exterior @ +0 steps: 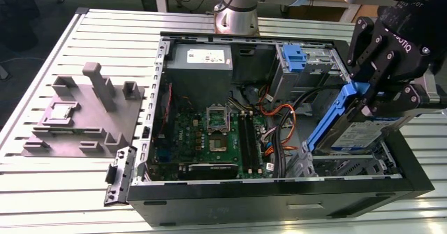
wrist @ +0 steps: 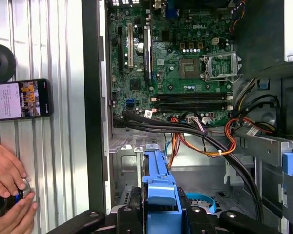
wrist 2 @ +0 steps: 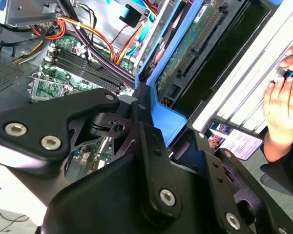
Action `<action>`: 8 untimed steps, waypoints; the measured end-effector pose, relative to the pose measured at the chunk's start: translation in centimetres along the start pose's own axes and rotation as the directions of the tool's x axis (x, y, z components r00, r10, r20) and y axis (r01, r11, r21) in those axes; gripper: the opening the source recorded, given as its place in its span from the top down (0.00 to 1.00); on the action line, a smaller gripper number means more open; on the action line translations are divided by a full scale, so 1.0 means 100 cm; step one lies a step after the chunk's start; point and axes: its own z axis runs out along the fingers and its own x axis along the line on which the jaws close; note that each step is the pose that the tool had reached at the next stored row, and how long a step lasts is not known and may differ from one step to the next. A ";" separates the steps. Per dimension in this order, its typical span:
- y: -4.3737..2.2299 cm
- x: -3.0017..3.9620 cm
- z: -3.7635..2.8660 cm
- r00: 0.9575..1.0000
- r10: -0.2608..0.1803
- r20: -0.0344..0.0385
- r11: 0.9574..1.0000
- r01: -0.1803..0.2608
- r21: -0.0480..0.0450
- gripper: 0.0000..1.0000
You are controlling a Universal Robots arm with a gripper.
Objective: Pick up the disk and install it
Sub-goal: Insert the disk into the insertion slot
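**1. Gripper.** The black two-finger gripper [exterior: 372, 93] is clamped on the disk [exterior: 355, 126], a flat rectangular silver hard drive w/ white-and-blue label and blue plastic side rails. The fingers pinch the drive's upper blue rail. The jaws stand partly open, w/ the rail btwn them. The first wrist view shows the same grip on the rail end.

**2. Disk pos.** The disk is clear of the table and tilted steeply. In the exterior view its label side faces the camera. Its lower end reaches down into the black open-sided PC tower case [exterior: 412, 176], at the near corner on the exterior view's right, above the bare metal drive bay [exterior: 349, 163]. Whether it is seated cannot be told. In the second wrist view the disk's underside shows a green PCB and a connector strip.

**3. Inside case.**
- A green motherboard [exterior: 209, 134] lies on the case floor.
- A large grey PSU box [exterior: 201, 61] sits at the far side.
- A bare blue plastic bracket [exterior: 293, 56] sits in the far bay.
- Orange and black cable bundles [exterior: 279, 119] run btwn board and bays.

**4. Surroundings.**
- A grey moulded fixture block [exterior: 80, 116] rests on the slotted aluminium table [exterior: 70, 192], just beside the case on the exterior view's left.
- In the first wrist view a person's hands [wrist: 7, 183] rest on the table outside the case wall.
- A lit smartphone [wrist: 22, 100] lies flat near them.
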 end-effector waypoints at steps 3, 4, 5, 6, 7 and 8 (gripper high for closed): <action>0.0000 0.0000 0.0000 1.000 0.000 0.000 1.000 0.000 0.000 0.62; 0.0000 0.0000 0.0000 1.000 0.000 0.000 1.000 0.000 0.000 0.62; 0.0000 0.0000 0.0001 1.000 0.000 0.000 1.000 0.000 0.000 0.55; 0.0000 0.0000 0.0001 1.000 0.000 0.000 1.000 0.000 0.000 0.55; 0.0000 -0.0001 0.0006 1.000 0.000 0.000 1.000 0.000 0.000 0.55; 0.0000 -0.0001 0.0016 1.000 0.000 0.000 1.000 0.000 0.001 0.55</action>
